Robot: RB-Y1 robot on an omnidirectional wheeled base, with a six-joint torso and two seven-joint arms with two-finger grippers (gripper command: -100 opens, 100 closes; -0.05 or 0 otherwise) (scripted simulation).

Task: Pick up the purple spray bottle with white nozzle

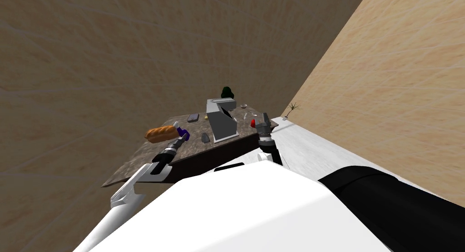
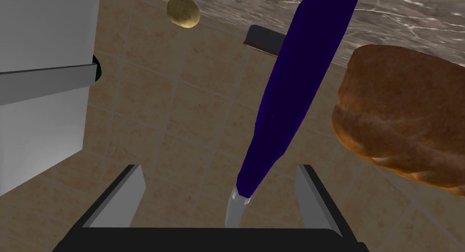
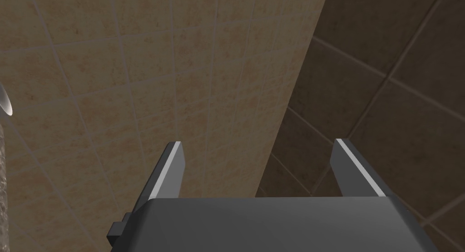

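Purple spray bottle (image 2: 290,90) between the spread fingers (image 2: 129,195) of the left hand (image 2: 220,170), touching neither

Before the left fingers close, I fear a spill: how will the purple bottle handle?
The purple bottle looks tall and slim, so a nudge would likely tip it toward the bread beside it. Its smooth, tapering sides may slip in the open left gripper. It looks rigid and is probably light.

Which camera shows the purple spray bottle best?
The left wrist view: the purple spray bottle looms large, nozzle toward the open left gripper. The head view shows it tiny beside the bread. The right gripper, open, points elsewhere.
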